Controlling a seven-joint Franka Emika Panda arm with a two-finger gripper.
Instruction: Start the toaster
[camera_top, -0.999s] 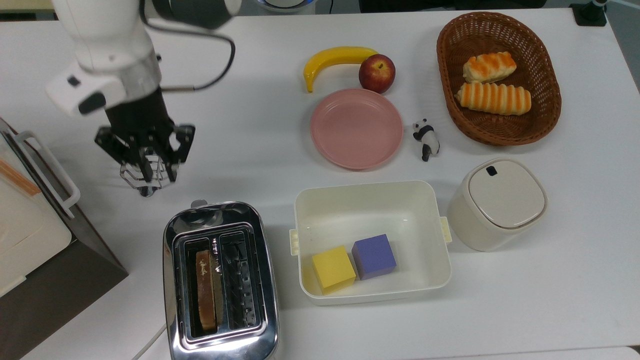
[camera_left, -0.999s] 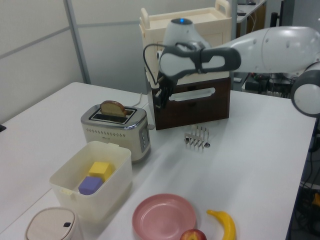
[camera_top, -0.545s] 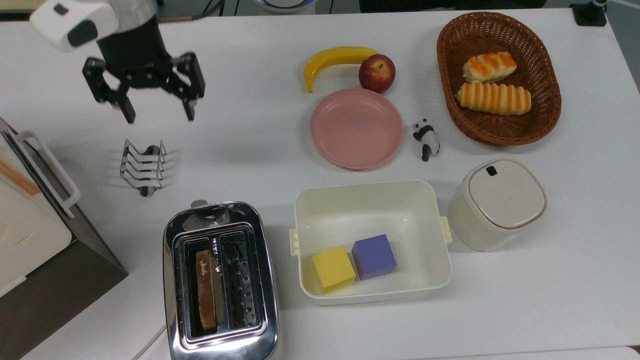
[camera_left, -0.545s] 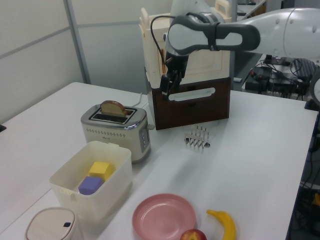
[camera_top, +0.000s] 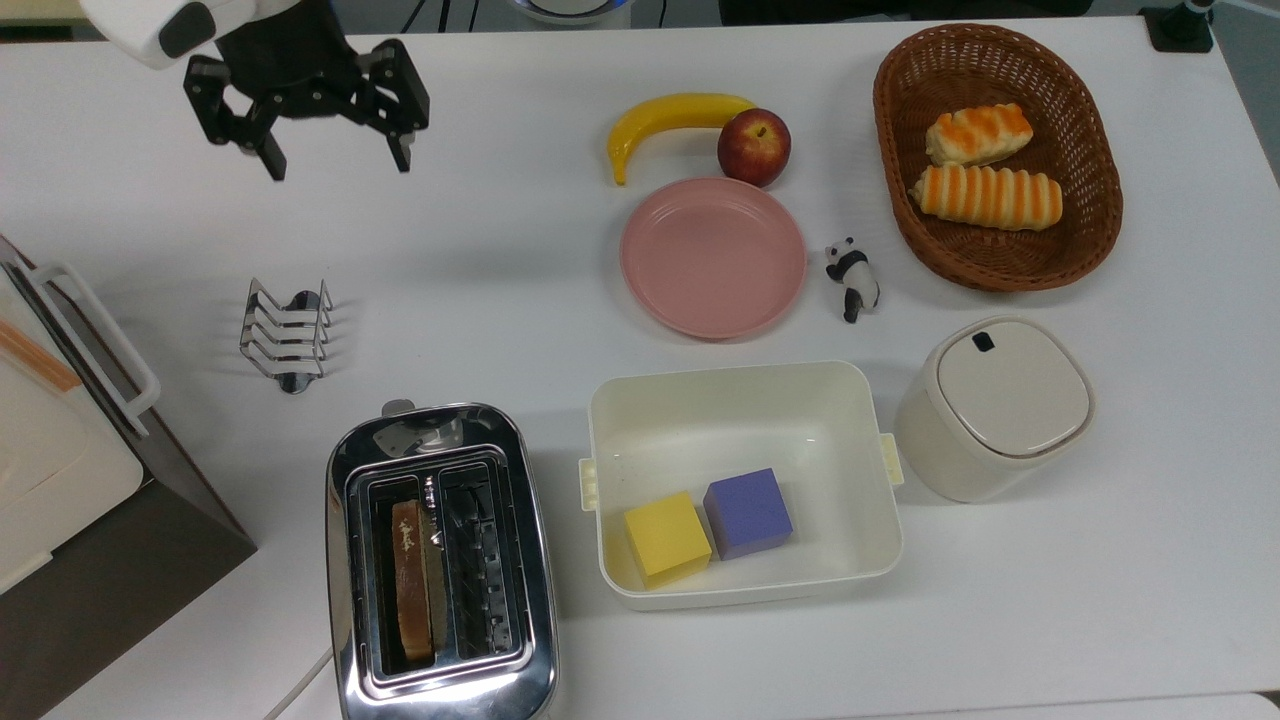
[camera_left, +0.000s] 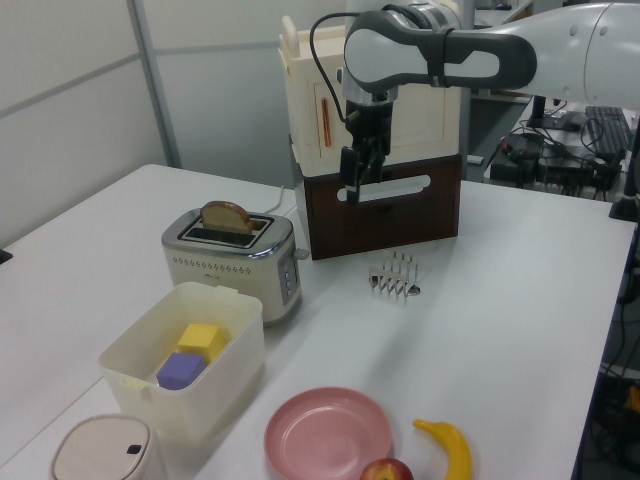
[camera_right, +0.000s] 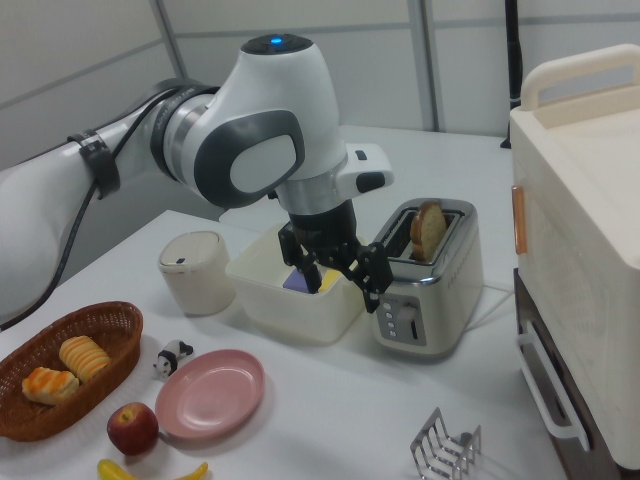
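Approach step, we judge: gripper (camera_top: 333, 160) hangs high with fingers spread and empty at 11 o'clock in the top view, well apart from the chrome toaster (camera_top: 440, 565) at 7 o'clock, where a bread slice (camera_top: 411, 580) stands tall in one slot, so we take the lever knob (camera_top: 397, 407) as not yet pressed. Next move calls for coming down over that knob at the toaster's 12 o'clock end, past the wire toast rack (camera_top: 285, 333), and pushing it down. Against one second ago, the gripper has risen off the rack toward 12 o'clock; rack and toaster are unmoved.
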